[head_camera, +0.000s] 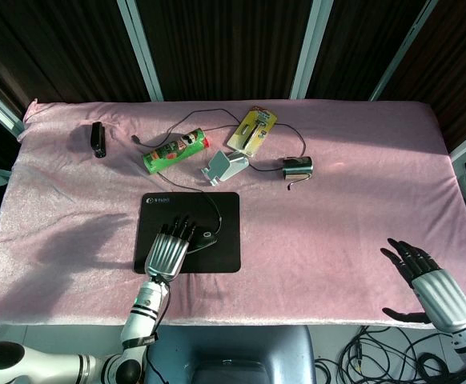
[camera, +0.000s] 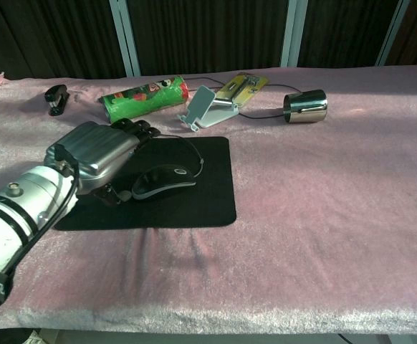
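Starting at the far left of the table (head_camera: 73, 232), a black stapler (head_camera: 98, 139) lies apart from everything. My left hand (camera: 97, 154) hangs over the black mouse pad (camera: 201, 193), fingers spread and holding nothing, just beside the wired mouse (camera: 163, 179) that sits on the pad; I cannot tell whether they touch. The mouse's cable runs back past the green canister (head_camera: 174, 150), phone stand (head_camera: 224, 166), packaged tool (head_camera: 252, 130) and steel cup (head_camera: 297, 167). My right hand (head_camera: 419, 272) idles open over the table's near right corner.

Open cloth (head_camera: 345, 216) right of mouse pad (head_camera: 225, 240)
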You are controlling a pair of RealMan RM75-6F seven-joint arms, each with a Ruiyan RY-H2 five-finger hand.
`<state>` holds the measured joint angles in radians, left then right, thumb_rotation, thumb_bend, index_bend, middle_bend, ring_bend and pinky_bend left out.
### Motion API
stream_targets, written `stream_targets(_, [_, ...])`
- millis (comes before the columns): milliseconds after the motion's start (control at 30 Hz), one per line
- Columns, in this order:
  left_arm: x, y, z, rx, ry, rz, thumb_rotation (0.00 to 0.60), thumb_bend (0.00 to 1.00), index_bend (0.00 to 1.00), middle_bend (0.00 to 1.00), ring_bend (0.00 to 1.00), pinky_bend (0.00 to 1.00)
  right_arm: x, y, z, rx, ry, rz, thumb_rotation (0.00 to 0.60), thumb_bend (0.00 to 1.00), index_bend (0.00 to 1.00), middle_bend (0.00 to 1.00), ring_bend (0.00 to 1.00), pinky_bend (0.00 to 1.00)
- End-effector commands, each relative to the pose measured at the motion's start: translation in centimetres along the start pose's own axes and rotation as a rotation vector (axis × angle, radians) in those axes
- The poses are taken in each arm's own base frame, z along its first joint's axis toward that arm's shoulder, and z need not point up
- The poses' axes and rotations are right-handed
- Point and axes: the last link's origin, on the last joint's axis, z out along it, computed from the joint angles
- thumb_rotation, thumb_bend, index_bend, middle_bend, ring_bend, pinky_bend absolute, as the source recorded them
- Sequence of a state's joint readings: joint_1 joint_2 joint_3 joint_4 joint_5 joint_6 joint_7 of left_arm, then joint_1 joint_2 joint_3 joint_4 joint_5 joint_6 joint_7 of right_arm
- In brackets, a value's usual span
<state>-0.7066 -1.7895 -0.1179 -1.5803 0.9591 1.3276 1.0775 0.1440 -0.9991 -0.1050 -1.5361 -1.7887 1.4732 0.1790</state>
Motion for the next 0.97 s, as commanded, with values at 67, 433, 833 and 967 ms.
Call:
stream_targets(67, [1.1,-6.7,-4.8,0.037,0.037,0.052,0.600,0.31,0.00,0.00,0.00,0.27,0.0,-0.1,-0.1,-0.003,0.015,0.002,0.600,0.07,0.00,0.00,0.00,0.25])
stream_targets(433, [1.5,-20.6,-17.7,0.129,0.156,-0.105,0.600,0.32,0.01,0.00,0.00,0.22,-0.6,-0.8,-0.9,0.008,0.059,-0.030,0.600,0.07,0.00,0.00,0.00,0.25])
stream_targets(833, [-1.2,-23.4,-20.0,0.159,0.216,-0.211,0.600,0.33,0.12,0.11,0.05,0.17,-1.2,-1.2,-1.4,-0.017,0.106,-0.059,0.600,0.07,0.00,0.00,0.00,0.25])
stream_targets(967, [-1.3,-23.2,-20.1,0.150,0.208,-0.209,0.600,0.33,0.12,0.12,0.05,0.17,-1.6,-1.3,-1.3,-0.022,0.084,-0.081,0.600,0.07,0.00,0.00,0.00,0.25])
